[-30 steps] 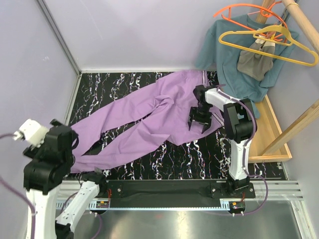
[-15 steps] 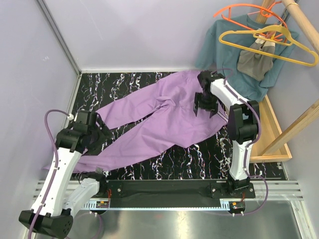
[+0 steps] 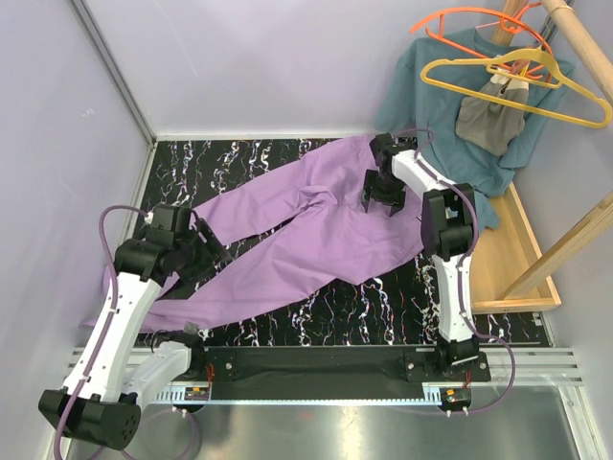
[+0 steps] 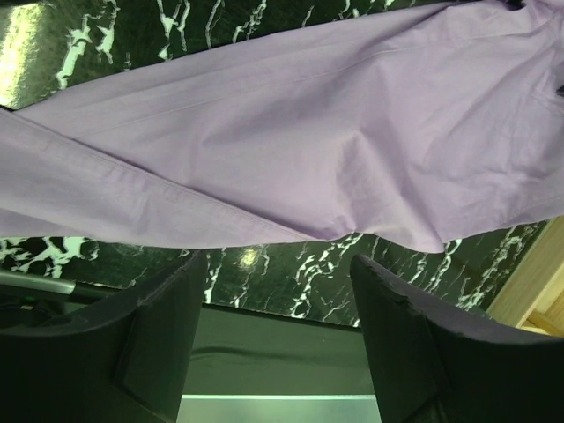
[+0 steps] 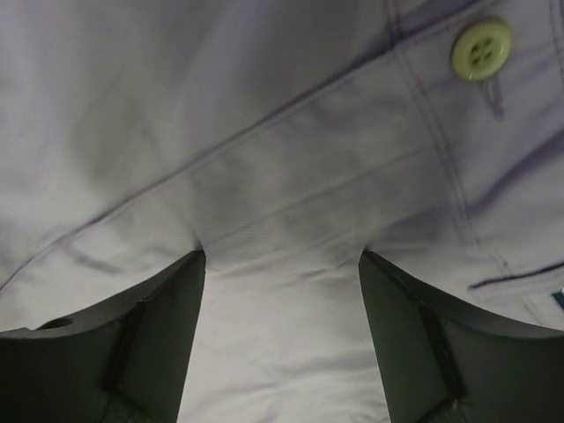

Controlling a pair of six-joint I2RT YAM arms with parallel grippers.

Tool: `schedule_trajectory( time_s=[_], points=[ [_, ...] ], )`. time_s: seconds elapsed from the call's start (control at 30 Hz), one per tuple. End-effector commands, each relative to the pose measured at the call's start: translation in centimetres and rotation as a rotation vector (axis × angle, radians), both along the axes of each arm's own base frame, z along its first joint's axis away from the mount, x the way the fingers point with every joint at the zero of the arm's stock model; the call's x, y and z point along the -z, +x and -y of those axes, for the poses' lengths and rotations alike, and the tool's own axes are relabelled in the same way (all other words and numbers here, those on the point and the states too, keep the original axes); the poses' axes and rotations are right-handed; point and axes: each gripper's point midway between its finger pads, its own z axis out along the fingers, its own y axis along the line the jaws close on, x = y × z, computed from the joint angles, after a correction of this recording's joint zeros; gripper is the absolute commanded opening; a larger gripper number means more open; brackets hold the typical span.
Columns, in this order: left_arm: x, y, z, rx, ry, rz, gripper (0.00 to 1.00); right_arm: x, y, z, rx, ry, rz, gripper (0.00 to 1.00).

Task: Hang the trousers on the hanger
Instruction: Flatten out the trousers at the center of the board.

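The lilac trousers (image 3: 287, 230) lie spread flat on the black marble table (image 3: 383, 307), waist at the back right, legs running to the front left. My right gripper (image 3: 380, 195) is open with its fingertips pressed down on the cloth near the waist; the right wrist view shows the cloth (image 5: 282, 176) and a pale button (image 5: 480, 48). My left gripper (image 3: 196, 254) is open and empty above the legs; the left wrist view shows the trousers (image 4: 291, 141) beyond its fingers (image 4: 167, 344). The yellow hanger (image 3: 517, 86) hangs on the rack at the back right.
A teal shirt (image 3: 431, 105), a small grey garment (image 3: 490, 120) and an orange hanger (image 3: 474, 19) hang on the wooden rack (image 3: 575, 38). Its wooden base tray (image 3: 522, 268) stands to the right of the table. Lilac walls enclose the back and left.
My left arm has swung in from the front left to hover over the trouser legs. My right gripper has moved back along the cloth toward the waistband.
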Motion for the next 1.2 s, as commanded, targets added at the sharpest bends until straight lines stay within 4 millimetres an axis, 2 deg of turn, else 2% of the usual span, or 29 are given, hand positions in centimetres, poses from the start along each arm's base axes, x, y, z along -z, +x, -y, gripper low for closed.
schedule_trajectory(
  time_s=[0.0, 0.13, 0.2, 0.27, 0.3, 0.33, 0.37, 0.4, 0.43, 0.47, 0.5, 0.53, 0.57, 0.6, 0.63, 0.67, 0.7, 0.73, 0.77, 0.8, 0.83, 0.9, 0.93, 1.0, 1.03, 1.07, 1.13, 1.17],
  points=[
    [-2.2, -0.1, -1.0, 0.019, 0.052, 0.059, 0.72, -0.9, 3.7, 2.1, 0.037, -0.096, 0.117, 0.78],
    [-3.2, 0.2, -2.8, 0.028, 0.163, 0.087, 0.74, 1.6, 5.1, 5.1, 0.057, -0.202, 0.073, 0.79],
    [-3.3, 0.4, -3.8, 0.028, 0.230, 0.071, 0.74, 2.2, 5.1, 8.2, 0.090, -0.284, 0.032, 0.79],
    [-3.3, 0.7, -4.4, 0.045, 0.275, 0.054, 0.76, 2.3, 6.4, 10.6, 0.126, -0.337, 0.032, 0.80],
    [-3.4, 1.0, -4.6, 0.050, 0.296, 0.048, 0.76, 1.9, 6.1, 12.0, 0.125, -0.394, 0.010, 0.80],
    [-3.6, 1.1, -4.8, 0.056, 0.309, 0.049, 0.76, 0.6, 7.5, 12.3, 0.133, -0.405, 0.055, 0.80],
    [-4.0, 1.4, -5.2, 0.059, 0.335, 0.061, 0.76, -0.4, 7.8, 12.4, 0.122, -0.412, 0.070, 0.81],
    [-4.3, 1.6, -5.4, 0.052, 0.349, 0.070, 0.76, -1.3, 8.3, 11.3, 0.115, -0.359, 0.098, 0.80],
    [-4.5, 1.7, -5.7, 0.042, 0.362, 0.074, 0.76, -3.7, 8.3, 10.8, 0.120, -0.329, 0.146, 0.80],
    [-5.1, 2.1, -6.2, 0.021, 0.385, 0.099, 0.76, -5.0, 8.3, 10.0, 0.107, -0.315, 0.176, 0.81],
    [-5.5, 2.2, -6.5, 0.006, 0.397, 0.115, 0.76, -6.3, 8.4, 8.0, 0.087, -0.266, 0.215, 0.81],
    [-5.8, 2.3, -6.8, -0.013, 0.410, 0.125, 0.76, -8.8, 7.8, 6.3, 0.068, -0.213, 0.254, 0.81],
    [-6.6, 2.5, -7.5, -0.052, 0.436, 0.144, 0.76, -10.1, 7.4, 4.6, 0.043, -0.162, 0.272, 0.81],
    [-7.0, 2.6, -8.0, -0.071, 0.452, 0.151, 0.77, -11.2, 6.4, 0.3, -0.042, -0.053, 0.282, 0.81],
    [-7.3, 2.7, -8.3, -0.085, 0.467, 0.155, 0.77, -13.2, 4.8, -2.0, -0.092, 0.020, 0.303, 0.81],
    [-8.1, 2.6, -9.1, -0.122, 0.499, 0.162, 0.77, -14.2, 3.7, -4.4, -0.150, 0.089, 0.314, 0.81],
    [-8.5, 2.6, -9.5, -0.143, 0.514, 0.163, 0.78, -15.5, 2.3, -8.6, -0.246, 0.227, 0.330, 0.82],
    [-8.7, 2.5, -9.9, -0.163, 0.530, 0.159, 0.79, -16.7, -0.7, -12.5, -0.350, 0.309, 0.322, 0.82],
    [-9.6, 2.2, -10.5, -0.199, 0.548, 0.165, 0.79, -17.8, -3.0, -16.6, -0.450, 0.458, 0.305, 0.82],
    [-10.1, 1.9, -10.8, -0.214, 0.553, 0.172, 0.79, -18.4, -5.0, -18.9, -0.507, 0.540, 0.276, 0.82],
    [-10.5, 1.8, -10.8, -0.223, 0.548, 0.184, 0.79, -18.3, -8.1, -22.5, -0.594, 0.620, 0.221, 0.82],
    [-11.9, 1.9, -9.9, -0.184, 0.500, 0.263, 0.79, -18.5, -11.3, -26.9, -0.687, 0.787, 0.133, 0.81],
    [-12.8, 2.4, -9.2, -0.141, 0.477, 0.325, 0.78, -18.5, -14.1, -29.8, -0.759, 0.829, 0.093, 0.81],
    [-13.9, 1.9, -7.0, -0.055, 0.366, 0.427, 0.78, -18.3, -16.0, -33.0, -0.833, 0.884, 0.050, 0.79],
    [-14.1, 2.0, -5.6, -0.013, 0.300, 0.472, 0.77, -18.2, -17.8, -34.8, -0.880, 0.894, 0.033, 0.79],
    [-14.8, 1.3, -5.2, -0.009, 0.263, 0.521, 0.77, -17.7, -18.2, -36.2, -0.903, 0.908, 0.022, 0.78],
    [-14.6, 0.8, -3.8, 0.024, 0.179, 0.543, 0.76, -17.0, -19.1, -37.9, -0.898, 0.939, -0.014, 0.75],
    [-14.5, 0.4, -3.4, 0.036, 0.157, 0.547, 0.76, -17.4, -19.9, -39.2, -0.927, 0.991, -0.015, 0.74]
  ],
)
